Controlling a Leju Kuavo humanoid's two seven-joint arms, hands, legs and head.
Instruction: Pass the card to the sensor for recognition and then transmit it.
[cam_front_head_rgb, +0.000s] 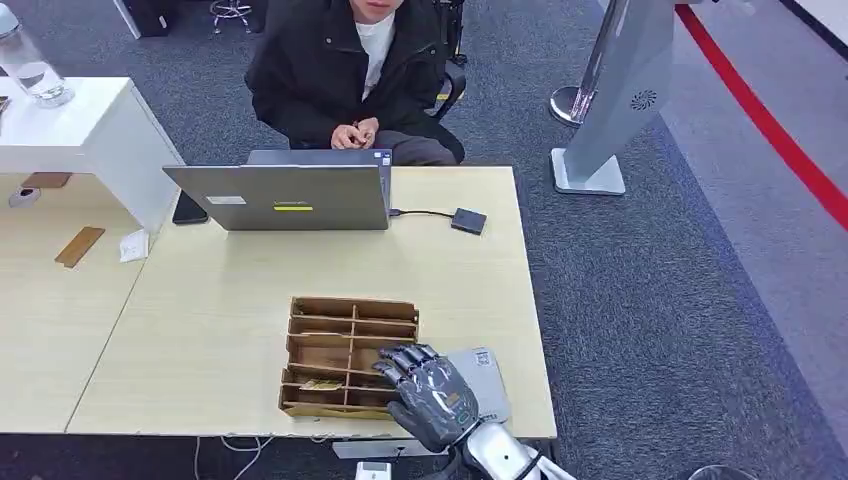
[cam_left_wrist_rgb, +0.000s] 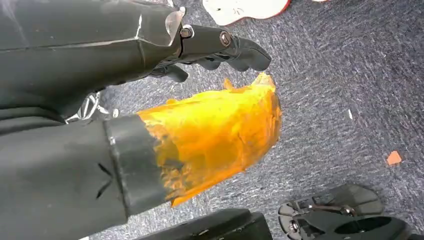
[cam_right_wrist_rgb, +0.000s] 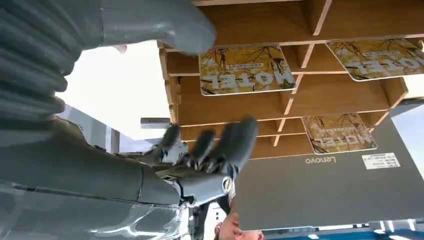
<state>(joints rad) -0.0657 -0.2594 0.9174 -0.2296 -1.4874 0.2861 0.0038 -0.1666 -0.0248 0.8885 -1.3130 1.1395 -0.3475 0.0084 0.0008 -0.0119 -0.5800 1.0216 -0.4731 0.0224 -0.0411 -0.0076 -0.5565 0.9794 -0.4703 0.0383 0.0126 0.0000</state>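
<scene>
Right hand (cam_front_head_rgb: 432, 395), fingers spread and empty, hovers over the tray (cam_front_head_rgb: 350, 310); next, pinch a card (cam_right_wrist_rgb: 246, 70).

Yellow hotel cards (cam_right_wrist_rgb: 246, 70) standing in wooden organizer (cam_front_head_rgb: 350, 355) compartments.

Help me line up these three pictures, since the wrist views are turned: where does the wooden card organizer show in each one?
Head view: the wooden card organizer lies on the table's near edge, just left of the right hand.
Left wrist view: not in it; that camera looks at carpet.
Right wrist view: the organizer spans the upper part, with cards in its compartments, beyond the fingers.
Shared landmark: the grey laptop behind the organizer.
</scene>
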